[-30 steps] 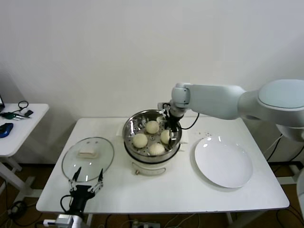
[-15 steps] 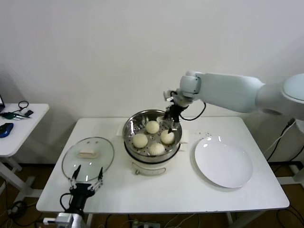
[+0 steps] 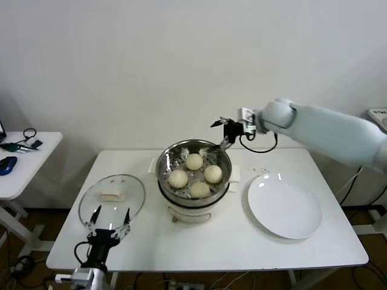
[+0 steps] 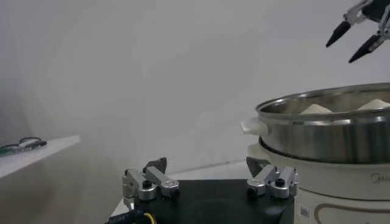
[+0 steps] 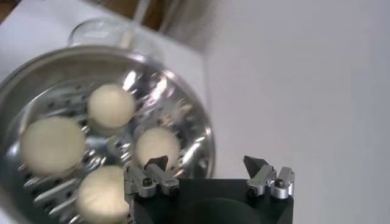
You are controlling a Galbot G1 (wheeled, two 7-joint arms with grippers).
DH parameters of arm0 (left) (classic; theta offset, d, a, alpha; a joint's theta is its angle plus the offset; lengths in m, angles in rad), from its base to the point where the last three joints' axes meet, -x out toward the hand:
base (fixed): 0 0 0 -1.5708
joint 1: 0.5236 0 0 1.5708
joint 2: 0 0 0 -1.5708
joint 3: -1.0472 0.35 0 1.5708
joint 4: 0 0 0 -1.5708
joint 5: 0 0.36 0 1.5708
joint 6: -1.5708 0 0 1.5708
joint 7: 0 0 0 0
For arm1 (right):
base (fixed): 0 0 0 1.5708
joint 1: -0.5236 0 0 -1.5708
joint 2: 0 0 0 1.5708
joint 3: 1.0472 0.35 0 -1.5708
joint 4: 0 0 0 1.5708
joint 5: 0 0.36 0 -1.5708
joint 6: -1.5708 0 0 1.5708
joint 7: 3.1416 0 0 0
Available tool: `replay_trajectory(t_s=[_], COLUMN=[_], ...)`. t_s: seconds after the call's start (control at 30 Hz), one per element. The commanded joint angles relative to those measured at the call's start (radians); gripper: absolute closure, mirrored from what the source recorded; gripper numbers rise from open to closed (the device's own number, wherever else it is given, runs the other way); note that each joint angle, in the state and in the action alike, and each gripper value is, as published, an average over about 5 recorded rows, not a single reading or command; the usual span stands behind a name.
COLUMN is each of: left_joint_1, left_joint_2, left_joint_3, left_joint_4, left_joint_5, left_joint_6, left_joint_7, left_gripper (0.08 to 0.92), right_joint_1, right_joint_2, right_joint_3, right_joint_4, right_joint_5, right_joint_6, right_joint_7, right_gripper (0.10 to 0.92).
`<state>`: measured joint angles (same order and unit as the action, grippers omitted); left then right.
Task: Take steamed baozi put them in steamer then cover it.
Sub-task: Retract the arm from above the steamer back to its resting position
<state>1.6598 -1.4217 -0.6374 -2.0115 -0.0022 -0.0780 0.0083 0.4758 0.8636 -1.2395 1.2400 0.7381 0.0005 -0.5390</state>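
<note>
Several off-white baozi (image 3: 193, 161) lie in the shiny steamer (image 3: 165, 158) on its white base at the table's middle. My right gripper (image 3: 220, 133) is open and empty, lifted above the steamer's back right rim, clear of the buns. In the right wrist view the baozi (image 5: 111, 105) sit on the steamer's perforated floor (image 5: 73, 100) beyond the open gripper (image 5: 206, 163). The glass cover (image 3: 112, 194) lies flat on the table left of the steamer. My left gripper (image 3: 109, 219) is open and empty just in front of the cover, at the table's front edge.
A large white plate (image 3: 284, 205) lies bare to the right of the steamer. A side table (image 3: 24, 158) with tools stands at the far left. The left wrist view shows the steamer wall (image 4: 323, 131) close by and the right gripper (image 4: 356, 33) above it.
My right gripper has risen out of the steamer and moved back and to the right, leaving a baozi inside. The left gripper has barely moved.
</note>
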Motion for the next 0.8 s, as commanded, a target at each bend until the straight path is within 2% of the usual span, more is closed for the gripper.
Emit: replay_trajectory(t_s=[0.03,0.23,0.47,0.67,0.8], left_joint_1=[-0.003,0.001,0.007,0.004,0.013], left_joint_2=[-0.01,-0.013,0.003,0.022,0.037], left_joint_3=[0.006,-0.001,-0.033,-0.058,-0.057], left_joint_4=[-0.032,-0.057,-0.079,-0.085,-0.101], left_joint_5=[0.058,0.098,0.268,0.621,0.898], left_joint_6=[0.013,0.033,0.077,0.111,0.178], left_joint_7=[-0.009,-0.033,-0.05,-0.082,-0.083], left_gripper=[0.177,0.177,0.177,0.177,0.177], right_joint_1=[-0.576,-0.955,-1.336,-1.549,-1.644], right_joint_2=[-0.273,-0.254,-0.136,-0.003,0.058], right_joint_3=[0.645,1.038,1.412,1.609,1.7], right_joint_4=[0.202,0.304,0.401,0.449,0.482], right_joint_5=[-0.083,-0.121,-0.178,-0.227,-0.237], right_joint_6=[0.13,0.156,0.171,0.159,0.137], right_joint_7=[0.305,0.389,0.432,0.421,0.402], right_gripper=[0.203,0.203,0.203,0.203,0.203])
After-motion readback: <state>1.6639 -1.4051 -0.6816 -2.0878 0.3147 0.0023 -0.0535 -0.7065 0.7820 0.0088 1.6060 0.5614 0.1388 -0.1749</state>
